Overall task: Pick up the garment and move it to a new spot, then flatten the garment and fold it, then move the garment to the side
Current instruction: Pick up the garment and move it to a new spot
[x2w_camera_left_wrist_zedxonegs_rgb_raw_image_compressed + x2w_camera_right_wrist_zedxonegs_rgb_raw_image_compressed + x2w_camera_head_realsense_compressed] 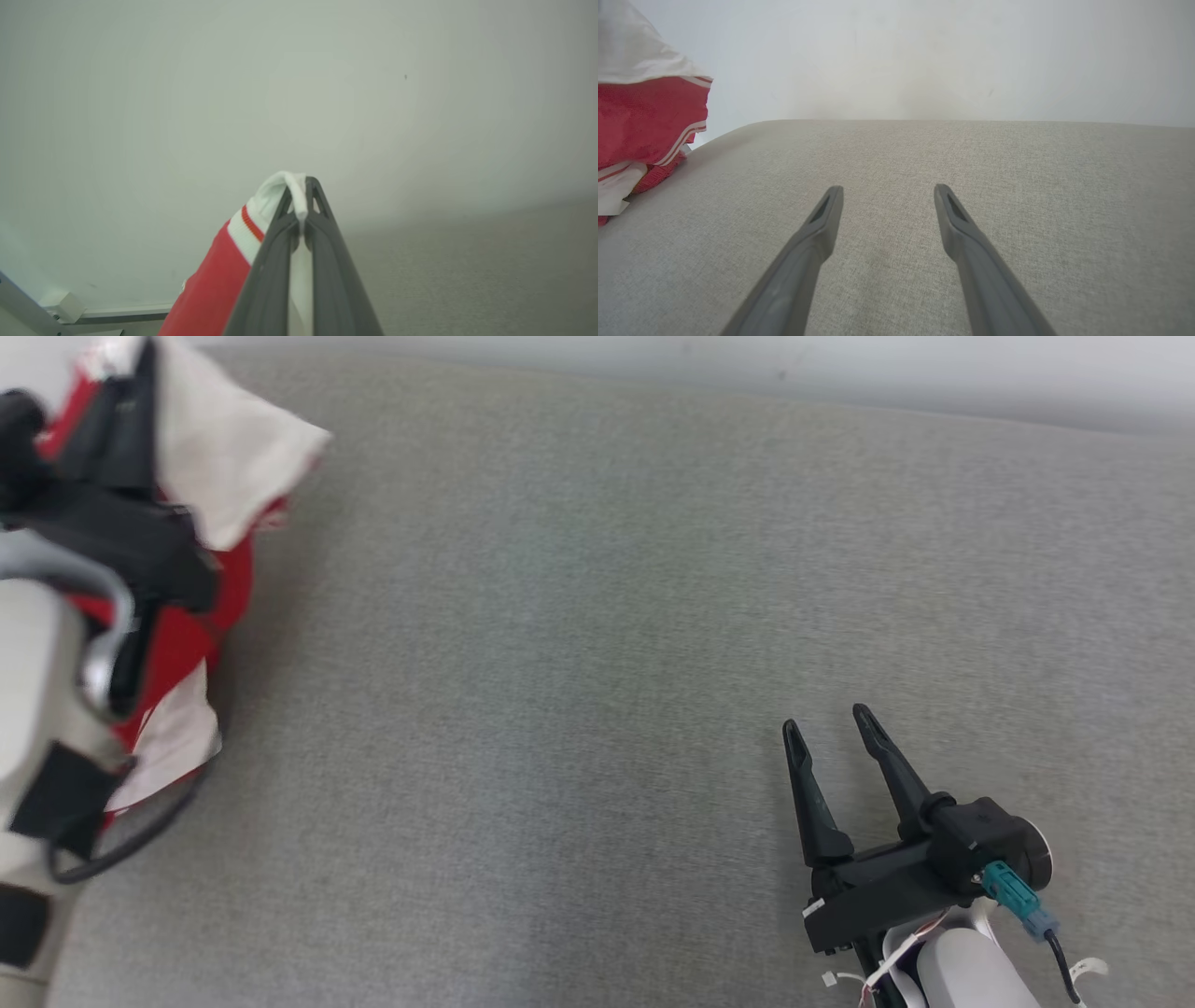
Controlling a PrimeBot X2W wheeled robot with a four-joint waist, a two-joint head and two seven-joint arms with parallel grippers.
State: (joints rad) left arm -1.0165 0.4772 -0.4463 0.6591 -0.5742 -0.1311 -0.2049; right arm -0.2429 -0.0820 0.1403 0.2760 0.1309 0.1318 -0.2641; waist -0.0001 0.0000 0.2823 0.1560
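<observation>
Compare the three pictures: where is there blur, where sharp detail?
Head view: the garment is smeared by motion blur, the right gripper fairly sharp. Left wrist view: the left gripper and the pinched cloth are sharp, the background hazy. Right wrist view: the grey surface shows crisp weave.

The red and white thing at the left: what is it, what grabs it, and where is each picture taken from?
This is a wheeled robot with two arms, each ending in a two-fingered gripper. One picture comes from a camera on its head, looking down at a grey fabric surface; the other two come from its wrists, looking along the fingers. The red and white thing is a garment. The left gripper is shut on its white edge, holding it bunched up. The right gripper is open, holding nothing.
</observation>
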